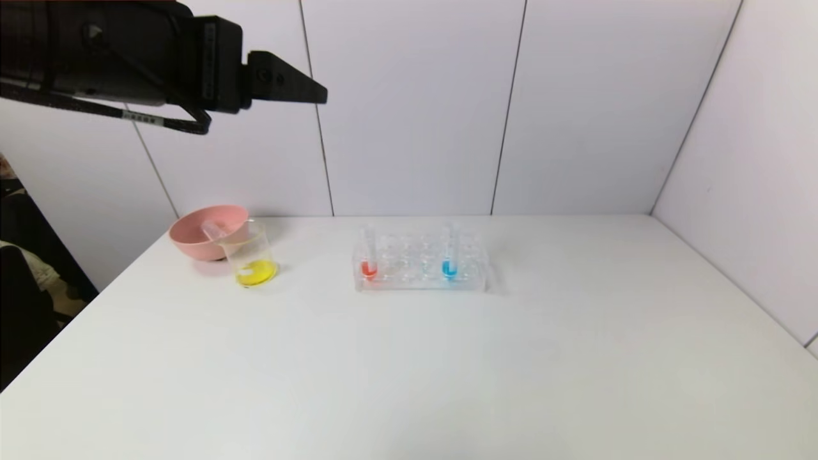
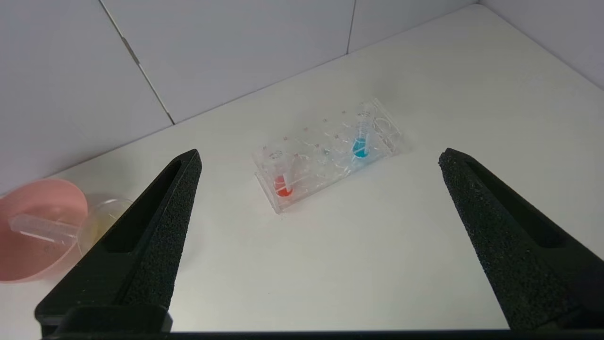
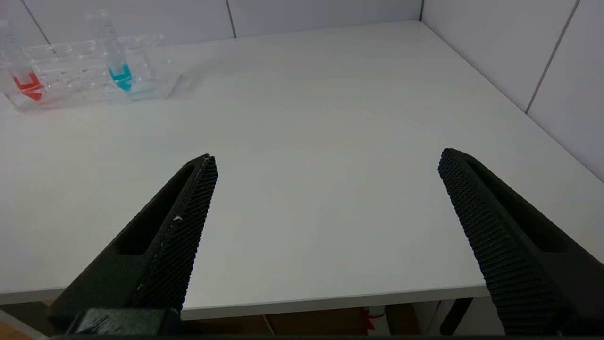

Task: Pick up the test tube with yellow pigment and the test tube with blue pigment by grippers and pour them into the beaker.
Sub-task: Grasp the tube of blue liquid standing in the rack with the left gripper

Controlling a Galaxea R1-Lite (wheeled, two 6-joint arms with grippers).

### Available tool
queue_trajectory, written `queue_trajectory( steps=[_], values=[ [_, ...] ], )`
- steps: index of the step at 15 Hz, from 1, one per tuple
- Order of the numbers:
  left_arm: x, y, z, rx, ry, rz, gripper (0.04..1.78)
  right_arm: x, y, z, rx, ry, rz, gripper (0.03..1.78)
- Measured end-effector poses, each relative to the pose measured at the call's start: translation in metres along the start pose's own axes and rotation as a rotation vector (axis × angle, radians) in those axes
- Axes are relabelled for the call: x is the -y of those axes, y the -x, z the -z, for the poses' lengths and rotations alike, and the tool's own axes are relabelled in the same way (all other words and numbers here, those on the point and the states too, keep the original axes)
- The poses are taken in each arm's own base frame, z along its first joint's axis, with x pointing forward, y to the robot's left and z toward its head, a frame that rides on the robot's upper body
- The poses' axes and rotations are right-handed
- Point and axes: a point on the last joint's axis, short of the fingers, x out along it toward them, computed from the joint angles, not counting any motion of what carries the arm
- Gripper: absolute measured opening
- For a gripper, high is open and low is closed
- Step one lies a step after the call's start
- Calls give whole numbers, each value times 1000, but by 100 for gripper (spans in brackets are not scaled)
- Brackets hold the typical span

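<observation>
The beaker stands at the table's back left with yellow liquid in its bottom; it also shows in the left wrist view. No tube with yellow liquid shows; a clear empty tube lies in the pink bowl. The test tube with blue pigment stands upright in the clear rack, towards its right end, and shows in the wrist views. My left gripper hangs high above the table's back left, open and empty. My right gripper is open and empty over the table's front edge.
A red-liquid tube stands at the rack's left end. The pink bowl touches the beaker from behind. White walls close the table at the back and right.
</observation>
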Motion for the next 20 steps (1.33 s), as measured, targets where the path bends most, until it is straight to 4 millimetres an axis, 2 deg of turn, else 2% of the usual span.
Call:
queue_trajectory(
  steps=[5,9,15,20],
  values=[
    [58,-20,42,21,27,-14,176,0,0,0,0,0,0,171],
    [99,-47,72,69,105,-59,176,0,0,0,0,0,0,171],
    [135,-115,109,47,151,-58,176,0,0,0,0,0,0,171],
    [153,-164,137,6,185,-79,176,0,0,0,0,0,0,171]
  ],
)
